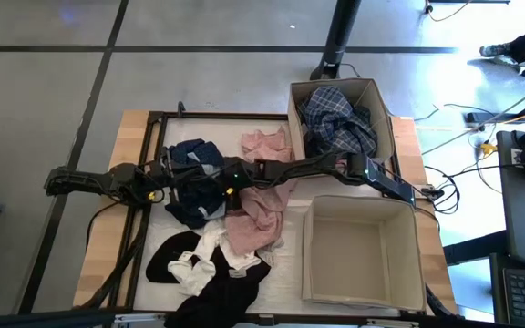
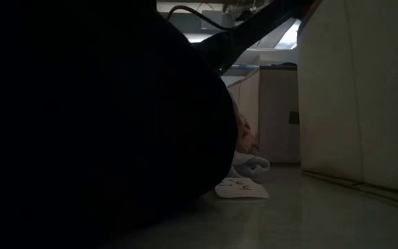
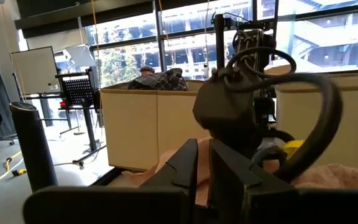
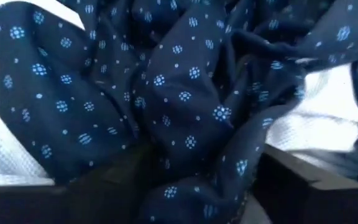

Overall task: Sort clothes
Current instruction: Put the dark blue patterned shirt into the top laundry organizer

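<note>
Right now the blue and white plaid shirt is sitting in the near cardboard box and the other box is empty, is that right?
Not quite. The blue and white plaid shirt sits in the far tan cardboard box, at the table's back edge, and it is the near tan cardboard box that is empty. The high view shows both boxes from above.

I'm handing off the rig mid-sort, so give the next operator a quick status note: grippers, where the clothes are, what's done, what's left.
Right gripper: down on the navy dotted garment mid-table; fingers pressed into its folds, grasp unconfirmed.
Left gripper: beside that pile, holding nothing visible.
Done: plaid shirt is in the far cardboard box.
Left: navy garment, pink garment, white pieces and black pieces lie on the table. The near box holds nothing.
</note>
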